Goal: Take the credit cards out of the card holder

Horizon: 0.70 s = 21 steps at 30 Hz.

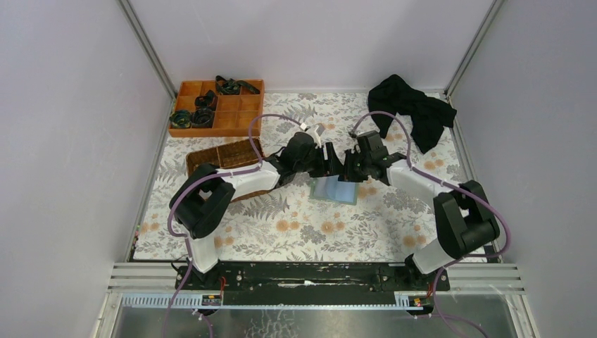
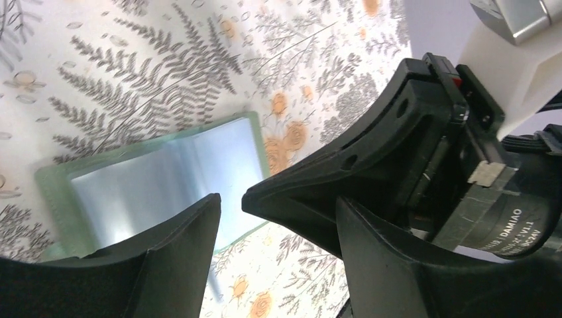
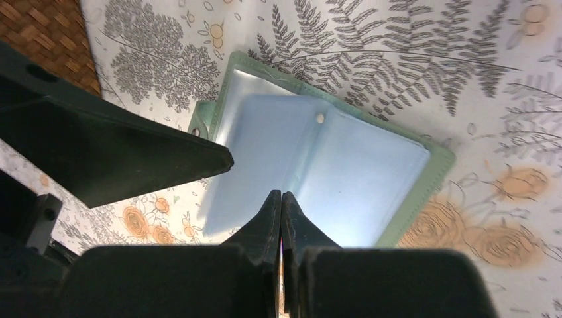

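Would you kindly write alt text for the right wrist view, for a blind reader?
An open card holder, light blue inside with a green border, lies on a floral tablecloth; the shut right gripper points at its near edge.

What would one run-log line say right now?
card holder: lying open | left tool: open, over it | right tool: shut, over its inner page

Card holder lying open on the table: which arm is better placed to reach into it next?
Left, probably. The left fingers stand open over the card holder, free to grip; the right fingers are shut, tips at its blue page, moving above it.
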Available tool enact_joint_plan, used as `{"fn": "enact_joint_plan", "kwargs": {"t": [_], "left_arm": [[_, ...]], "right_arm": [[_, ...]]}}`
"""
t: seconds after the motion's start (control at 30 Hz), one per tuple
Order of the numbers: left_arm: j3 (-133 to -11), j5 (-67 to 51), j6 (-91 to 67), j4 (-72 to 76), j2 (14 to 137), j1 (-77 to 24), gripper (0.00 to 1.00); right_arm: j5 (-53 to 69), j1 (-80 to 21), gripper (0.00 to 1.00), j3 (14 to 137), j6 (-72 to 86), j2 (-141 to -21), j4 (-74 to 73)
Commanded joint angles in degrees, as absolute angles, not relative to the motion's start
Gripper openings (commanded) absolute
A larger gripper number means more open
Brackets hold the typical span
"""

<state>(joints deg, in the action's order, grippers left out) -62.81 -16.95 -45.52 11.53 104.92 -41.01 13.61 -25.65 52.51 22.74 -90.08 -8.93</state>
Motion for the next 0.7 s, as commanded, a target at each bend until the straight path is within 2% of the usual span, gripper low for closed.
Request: {"fn": "enact_joint_plan", "kwargs": {"t": [0.0,0.3,0.67], "left_arm": [[-63.99,-19.69,-45.51,13.23,105.28,-42.49,0.71],[-64.76,-20.84,-46.14,13.98,107.99,-43.11,0.7],[-64.67,-3.25,-41.76,-0.02,104.6,-41.57,0.75]], "right_arm": [[12.35,-24.32,0.0,52.91,24.11,-83.78,-6.76],[14.04,-23.71,0.0,51.27,24.55,-84.13,-6.06],[16.96,-23.53,0.0,52.37,24.28,-89.58,-4.82]]}}
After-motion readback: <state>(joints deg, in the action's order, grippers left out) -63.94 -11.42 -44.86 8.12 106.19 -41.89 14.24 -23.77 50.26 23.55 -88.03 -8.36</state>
